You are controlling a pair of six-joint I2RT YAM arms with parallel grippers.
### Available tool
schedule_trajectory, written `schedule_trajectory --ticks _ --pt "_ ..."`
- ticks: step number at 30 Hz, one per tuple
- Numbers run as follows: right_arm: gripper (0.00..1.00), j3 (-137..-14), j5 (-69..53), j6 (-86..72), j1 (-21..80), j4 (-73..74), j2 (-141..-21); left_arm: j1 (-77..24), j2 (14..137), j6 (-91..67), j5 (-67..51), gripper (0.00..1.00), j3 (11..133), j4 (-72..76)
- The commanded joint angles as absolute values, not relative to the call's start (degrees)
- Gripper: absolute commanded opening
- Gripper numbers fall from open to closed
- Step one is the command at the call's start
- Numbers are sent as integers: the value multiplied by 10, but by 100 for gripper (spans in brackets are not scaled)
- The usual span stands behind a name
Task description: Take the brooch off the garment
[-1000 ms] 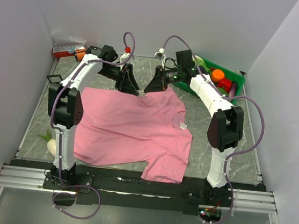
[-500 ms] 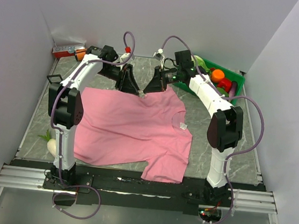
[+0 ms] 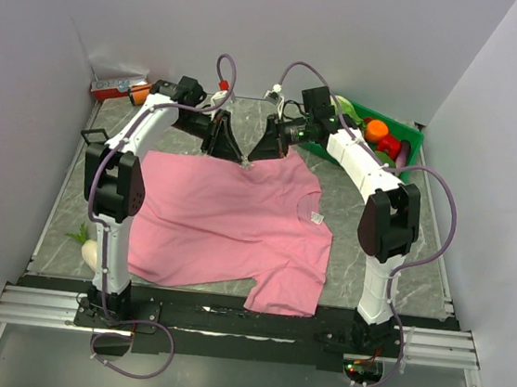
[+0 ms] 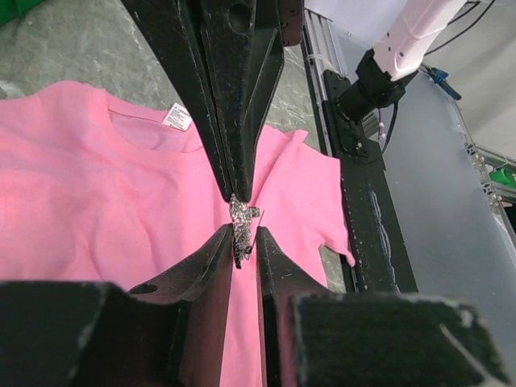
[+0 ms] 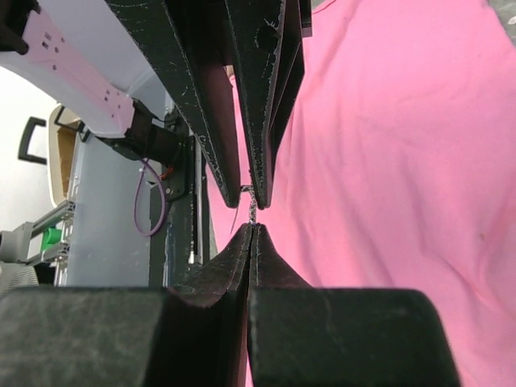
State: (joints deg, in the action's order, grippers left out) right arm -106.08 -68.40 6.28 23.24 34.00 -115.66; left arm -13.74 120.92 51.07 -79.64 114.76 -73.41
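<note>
A grey marbled tabletop (image 3: 351, 197) is enclosed by plain white walls (image 3: 260, 16) at nine, twelve and three o'clock. An aluminium rail (image 3: 243, 327) is laid across its six o'clock edge. Even, diffuse light is cast throughout.

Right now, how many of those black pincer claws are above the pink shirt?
2. The left gripper and the right gripper meet tip to tip in the air well above the shirt, both at the tiny sparkly brooch.

grey marbled table (image 3: 308, 201) under pink garment (image 3: 227, 223), green bin (image 3: 409, 147)
</note>
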Motion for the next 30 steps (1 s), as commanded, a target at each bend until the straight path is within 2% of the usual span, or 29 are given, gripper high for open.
schedule_trajectory --ticks 1,7,15,20,25,30 --pt "0 -1092 -690 55 239 323 -1135 -149 1190 437 -781 22 1133 -636" --pt "0 -1093 -690 49 239 318 -1135 -156 1146 338 -743 20 1061 -491" --pt "0 -1094 -689 44 238 316 -1139 -157 1150 354 -729 21 1071 -504" --pt "0 -1094 -686 47 239 319 -1141 -148 1144 396 -756 40 1100 -546" --pt "0 -1092 -684 44 236 316 -1143 -106 1116 324 -796 63 1105 -489" --pt "0 -1092 -686 43 236 314 -1143 -86 1078 290 -753 66 1061 -425"
